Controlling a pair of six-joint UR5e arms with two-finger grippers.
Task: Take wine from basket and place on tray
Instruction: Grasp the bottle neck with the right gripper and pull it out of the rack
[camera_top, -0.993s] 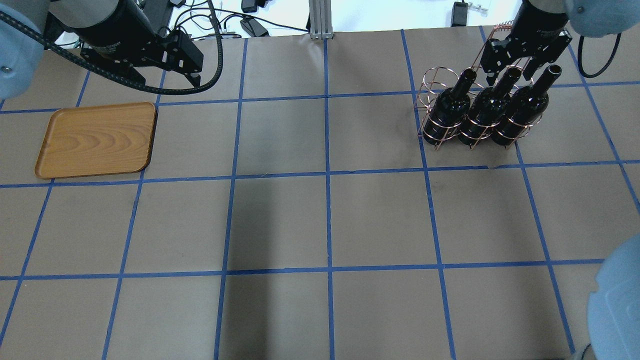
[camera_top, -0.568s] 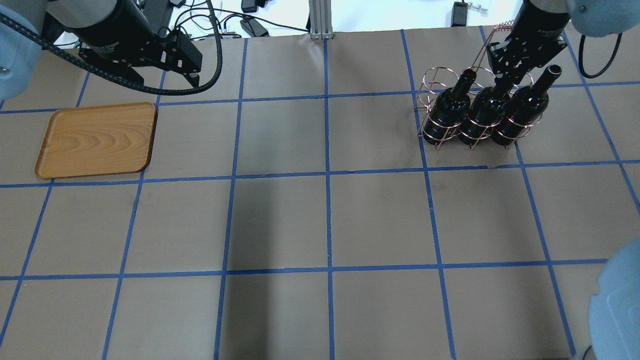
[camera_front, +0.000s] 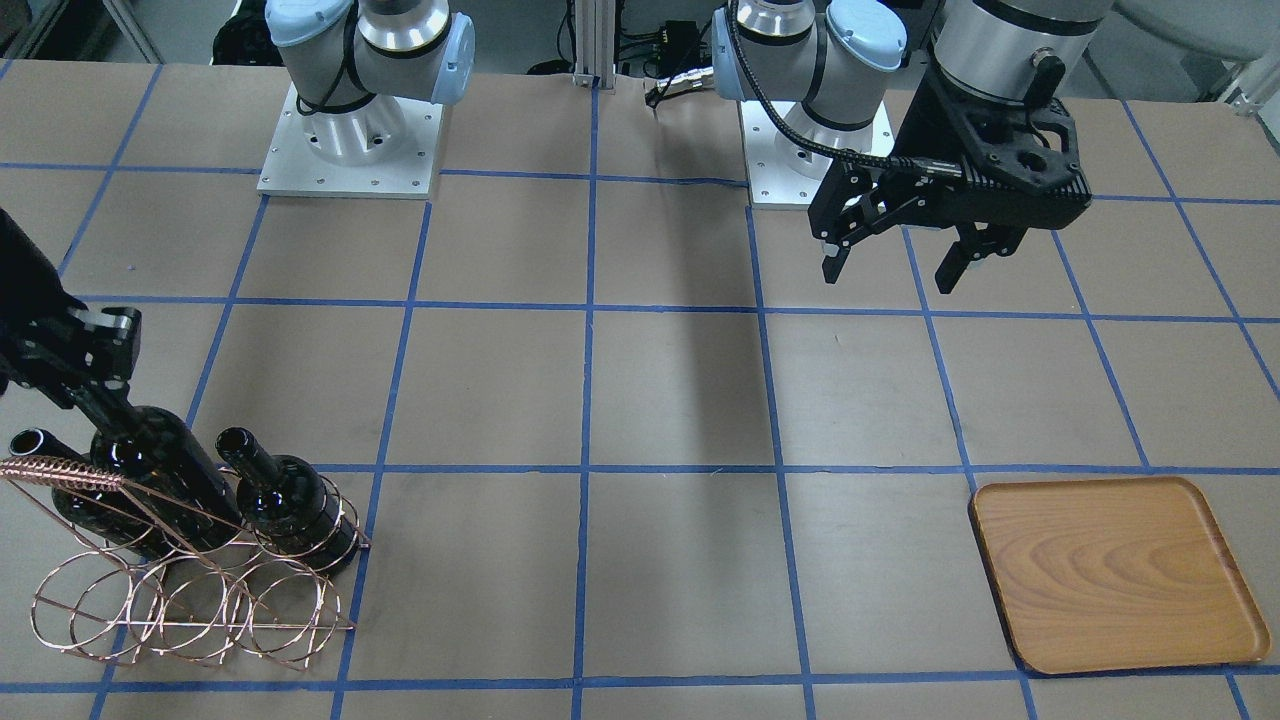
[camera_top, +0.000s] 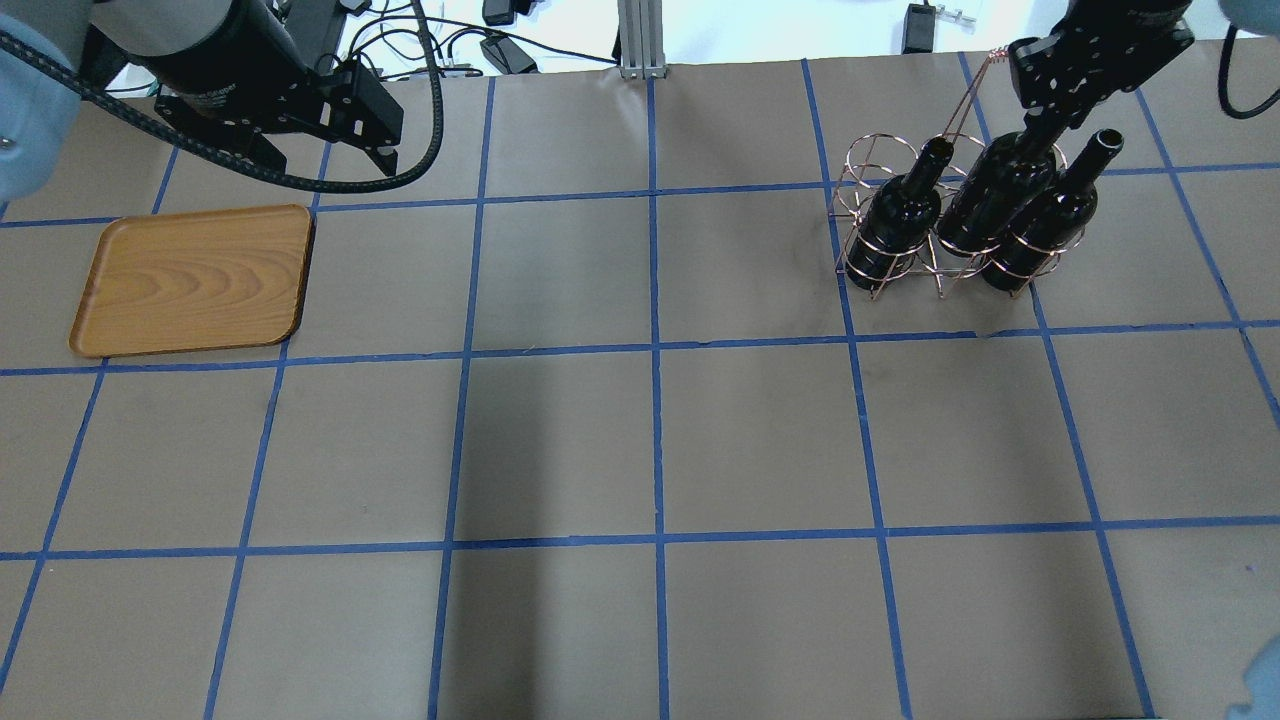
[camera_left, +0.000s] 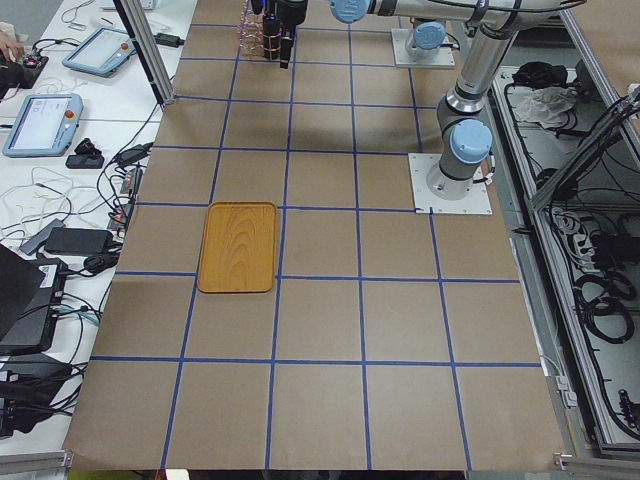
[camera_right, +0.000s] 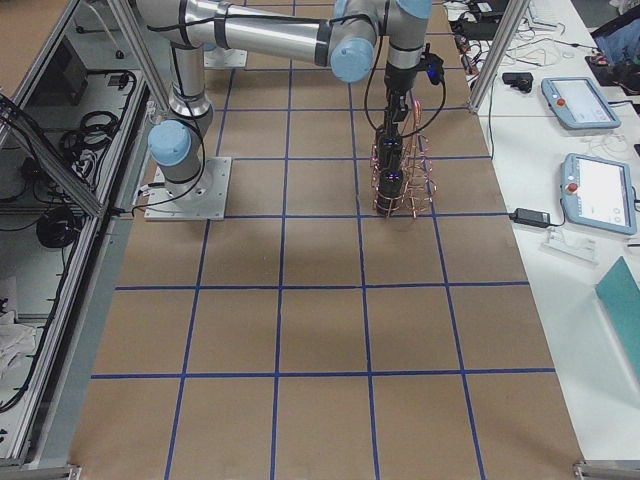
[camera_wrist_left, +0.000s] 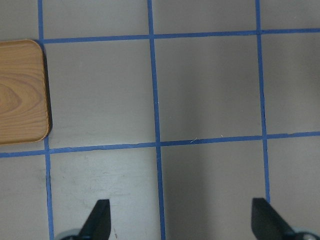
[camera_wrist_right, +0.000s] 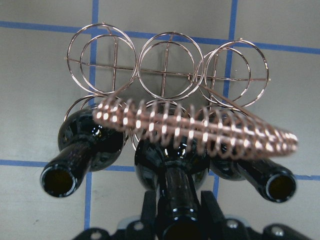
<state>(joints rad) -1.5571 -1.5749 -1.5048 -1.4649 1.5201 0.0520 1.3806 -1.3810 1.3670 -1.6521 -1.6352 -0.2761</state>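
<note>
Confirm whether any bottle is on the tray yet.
No: the tray holds nothing, and all three bottles are over at the basket.

Even bright light, soft shadow across table (camera_top: 520, 440), wine (camera_wrist_right: 176, 200) glints — sharp

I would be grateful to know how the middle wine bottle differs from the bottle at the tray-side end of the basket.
The middle bottle has its neck clamped in the right tool; the end bottle has a free neck, its mouth open to view. The middle bottle is higher, partly out of its ring in the basket; the end bottle sits fully down. Both are glossy black and unlabelled.
</note>
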